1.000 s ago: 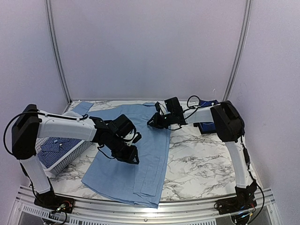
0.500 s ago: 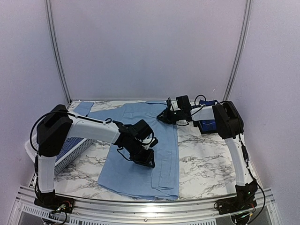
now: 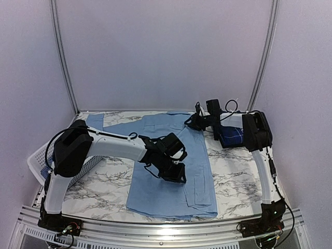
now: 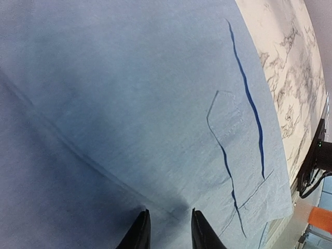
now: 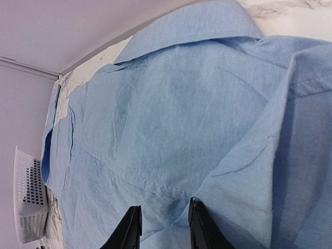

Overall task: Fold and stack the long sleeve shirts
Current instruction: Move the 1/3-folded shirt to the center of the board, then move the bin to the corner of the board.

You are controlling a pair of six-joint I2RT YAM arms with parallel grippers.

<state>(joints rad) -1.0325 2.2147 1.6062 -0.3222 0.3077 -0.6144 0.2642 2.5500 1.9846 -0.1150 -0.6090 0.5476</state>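
Note:
The plain light blue shirt (image 3: 171,194) lies spread on the marble table (image 3: 238,176), collar at the back, hem near the front edge. My left gripper (image 3: 176,175) is down on the middle of its body, fingers narrowly apart with nothing pinched between them in the left wrist view (image 4: 166,228). My right gripper (image 3: 191,123) is at the shoulder by the collar, with nothing held between its open fingers in the right wrist view (image 5: 162,223). The dark navy plaid shirt (image 3: 232,136) lies folded at the back right. The small-check shirt is hidden behind my left arm.
A white mesh basket (image 3: 37,162) stands at the left edge, partly under my left arm; it also shows in the right wrist view (image 5: 28,207). One sleeve (image 3: 93,120) trails to the back left corner. The metal rail (image 3: 155,233) runs along the front.
Both grippers have moved to the right, and the light blue shirt has slid right across the table with them. The check shirt in the basket is now covered by my left arm.

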